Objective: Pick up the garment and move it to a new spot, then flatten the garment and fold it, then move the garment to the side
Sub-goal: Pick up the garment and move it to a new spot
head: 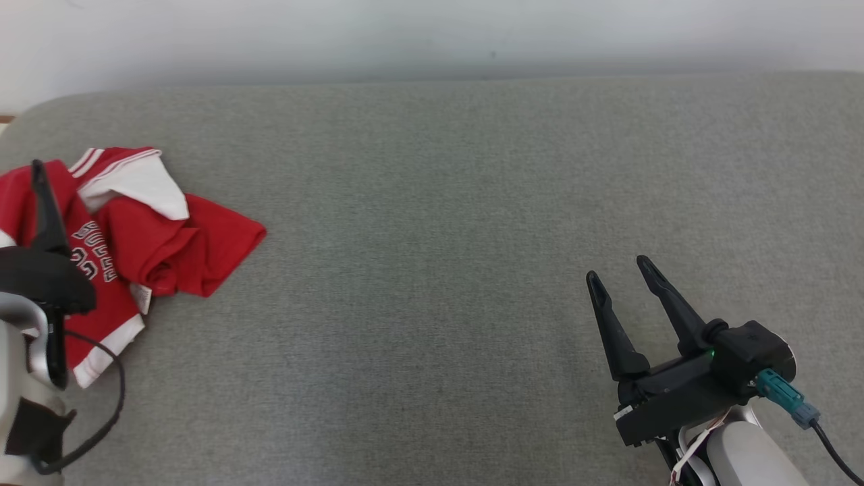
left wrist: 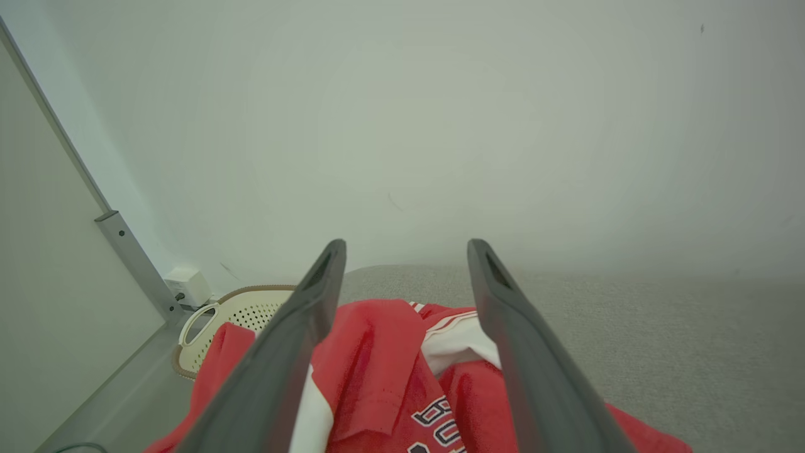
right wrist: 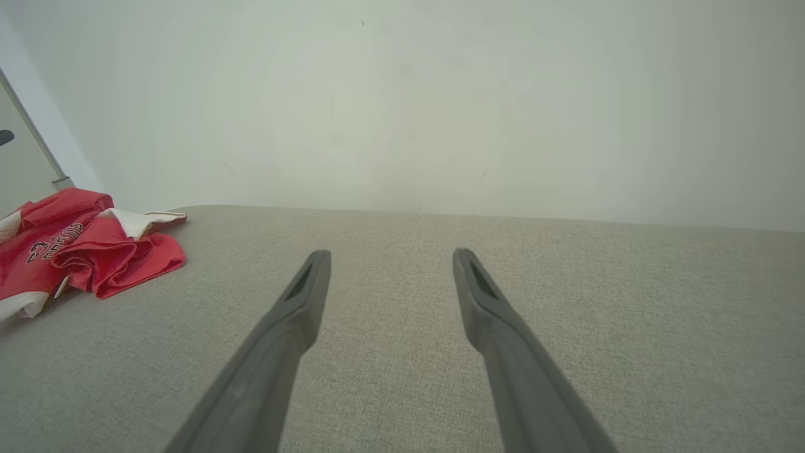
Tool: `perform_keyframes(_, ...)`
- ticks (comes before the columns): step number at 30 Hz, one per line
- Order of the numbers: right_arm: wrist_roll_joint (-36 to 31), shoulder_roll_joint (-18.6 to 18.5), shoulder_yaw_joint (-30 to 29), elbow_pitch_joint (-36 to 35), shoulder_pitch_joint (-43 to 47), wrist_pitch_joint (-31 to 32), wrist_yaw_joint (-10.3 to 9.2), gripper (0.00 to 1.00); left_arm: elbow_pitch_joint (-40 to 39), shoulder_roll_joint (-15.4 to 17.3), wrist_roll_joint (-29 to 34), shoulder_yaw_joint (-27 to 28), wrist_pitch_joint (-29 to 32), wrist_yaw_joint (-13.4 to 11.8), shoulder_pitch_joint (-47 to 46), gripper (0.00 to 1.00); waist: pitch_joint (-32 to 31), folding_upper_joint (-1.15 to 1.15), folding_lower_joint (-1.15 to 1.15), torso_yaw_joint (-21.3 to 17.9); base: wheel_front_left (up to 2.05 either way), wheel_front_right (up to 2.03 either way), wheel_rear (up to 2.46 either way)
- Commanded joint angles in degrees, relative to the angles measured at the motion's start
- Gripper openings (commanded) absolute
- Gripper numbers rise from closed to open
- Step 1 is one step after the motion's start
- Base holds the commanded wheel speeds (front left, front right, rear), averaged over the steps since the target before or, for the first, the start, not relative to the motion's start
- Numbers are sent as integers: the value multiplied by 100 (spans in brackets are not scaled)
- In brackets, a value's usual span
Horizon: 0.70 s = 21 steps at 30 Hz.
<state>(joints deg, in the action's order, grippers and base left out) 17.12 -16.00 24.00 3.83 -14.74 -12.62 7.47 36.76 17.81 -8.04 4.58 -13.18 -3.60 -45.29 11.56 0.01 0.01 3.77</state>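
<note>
Garment (head: pixel 169 250), red and white, lies crumpled at the left end of the grey cushion (head: pixel 432 202). Left gripper (left wrist: pixel 407 251) hangs over it, fingers spread apart, holding nothing. Right gripper (head: pixel 617 268) sits near right, well apart from the cloth, fingers also spread and empty. A pale basket (left wrist: pixel 245 311) stands beyond the left edge.

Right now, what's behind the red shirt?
A cream basket with little holes peeks out behind the red shirt. The shirt covers part of it, so its inside is hidden.
</note>
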Motion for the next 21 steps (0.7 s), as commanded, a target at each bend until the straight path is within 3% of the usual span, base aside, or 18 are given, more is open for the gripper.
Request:
perform_keyframes(1, 32, -14, 11, 11, -52, -25, 4, 100, 115, 73, -35, 25, -14, 23, -76, 100, 143, -1, -1, -151, 0, 0, 0)
perform_keyframes(11, 20, -59, 8, 22, -165, -102, 4, 100, 1510, 478, -119, 26, 87, 166, -579, 100, 451, -1, -1, -414, 0, 0, 0)
perform_keyframes(21, 37, -65, 57, 58, -329, -138, 4, 100, 2440, 583, 6, -209, 321, 153, -1024, 100, 700, -1, -1, -483, 0, 0, 0)
